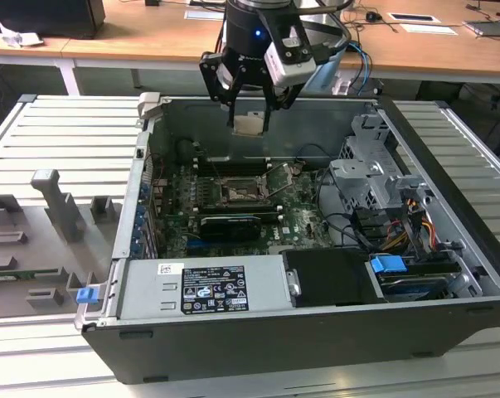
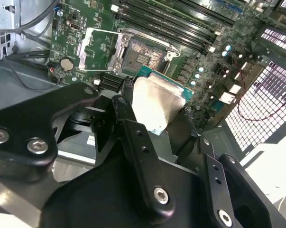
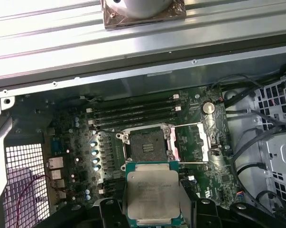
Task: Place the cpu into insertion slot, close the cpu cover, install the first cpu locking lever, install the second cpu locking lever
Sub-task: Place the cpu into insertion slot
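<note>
We see our gripper (image 1: 250, 116) clamped on the cpu (image 1: 249, 125), above the bare insertion slot (image 3: 145, 147) inside the open case (image 1: 258, 340); the cpu cover (image 3: 204, 142), apparently swung open, lies beside that slot.

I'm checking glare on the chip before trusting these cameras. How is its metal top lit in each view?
Second wrist view: the chip glares almost white on top, gripped in the end effector. First wrist view: the chip is evenly lit, dull grey, no glare. Exterior view: it looks pale against the shaded case interior around the socket.
</note>
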Controlling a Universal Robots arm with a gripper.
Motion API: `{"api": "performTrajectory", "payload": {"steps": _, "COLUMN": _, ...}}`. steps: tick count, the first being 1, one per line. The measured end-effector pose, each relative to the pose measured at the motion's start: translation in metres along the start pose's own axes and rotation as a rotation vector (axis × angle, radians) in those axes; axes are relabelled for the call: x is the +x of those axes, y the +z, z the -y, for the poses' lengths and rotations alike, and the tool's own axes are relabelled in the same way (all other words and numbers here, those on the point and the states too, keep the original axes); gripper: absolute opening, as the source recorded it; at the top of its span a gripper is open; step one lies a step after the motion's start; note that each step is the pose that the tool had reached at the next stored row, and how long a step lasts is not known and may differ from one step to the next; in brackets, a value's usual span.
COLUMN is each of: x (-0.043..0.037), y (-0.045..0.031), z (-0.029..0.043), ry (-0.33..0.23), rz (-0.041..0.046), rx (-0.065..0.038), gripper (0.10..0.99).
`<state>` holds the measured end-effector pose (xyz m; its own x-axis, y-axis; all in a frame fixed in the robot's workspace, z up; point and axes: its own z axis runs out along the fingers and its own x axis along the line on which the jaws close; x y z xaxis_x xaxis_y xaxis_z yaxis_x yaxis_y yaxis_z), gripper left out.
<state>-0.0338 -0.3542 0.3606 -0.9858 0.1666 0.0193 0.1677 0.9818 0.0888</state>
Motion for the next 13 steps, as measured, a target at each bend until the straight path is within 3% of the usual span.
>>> {"api": "performTrajectory", "payload": {"steps": 13, "x": 0.0, "y": 0.0016, "z": 0.0001, "ry": 0.084, "rz": 0.0075, "rx": -0.002, "gripper": 0.533}}
